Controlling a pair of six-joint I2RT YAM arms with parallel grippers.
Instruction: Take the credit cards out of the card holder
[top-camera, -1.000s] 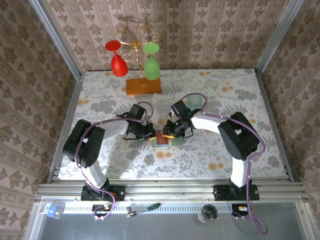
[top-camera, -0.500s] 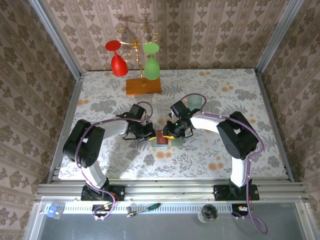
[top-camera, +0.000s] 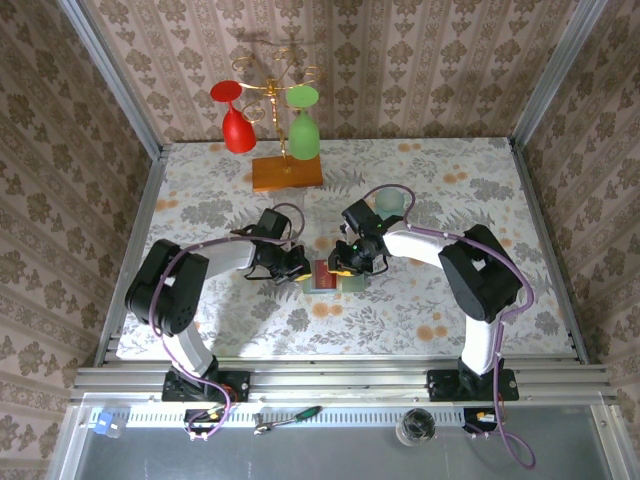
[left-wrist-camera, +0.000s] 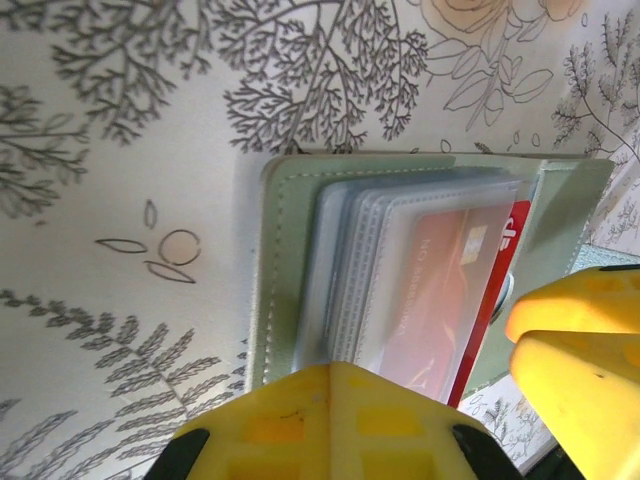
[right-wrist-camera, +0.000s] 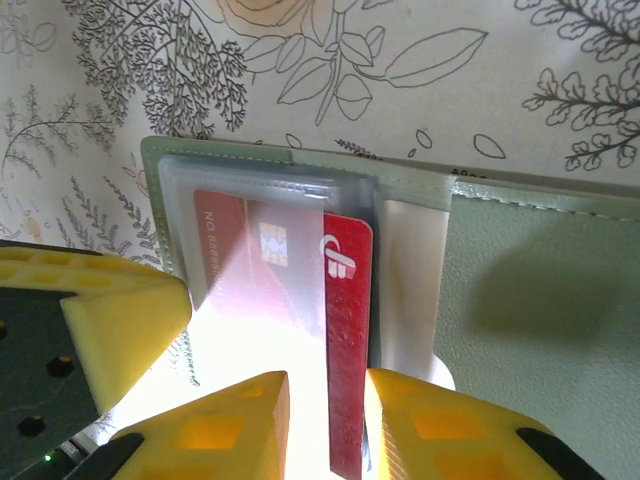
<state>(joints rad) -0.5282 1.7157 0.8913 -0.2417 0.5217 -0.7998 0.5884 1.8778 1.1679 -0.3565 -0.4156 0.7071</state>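
Staying unchanged: left jaws closed atop card holder (left-wrist-camera: 285, 250), right jaws slightly parted over red card (right-wrist-camera: 348, 350).

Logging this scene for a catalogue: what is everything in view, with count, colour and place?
card holder: one, pale green, open, mid-table.
credit card: one visible, red, partly out of a clear sleeve.
red glass: one, hanging inverted, back.
green glass: one, hanging beside it.
rack: one, gold, orange-brown base, back.
cup: one, clear greenish, behind right arm.
jar: one, clear, near ledge.
table: one, floral cloth.
left gripper: one, yellow, shut, over the holder.
right gripper: one, yellow, flanking the card.
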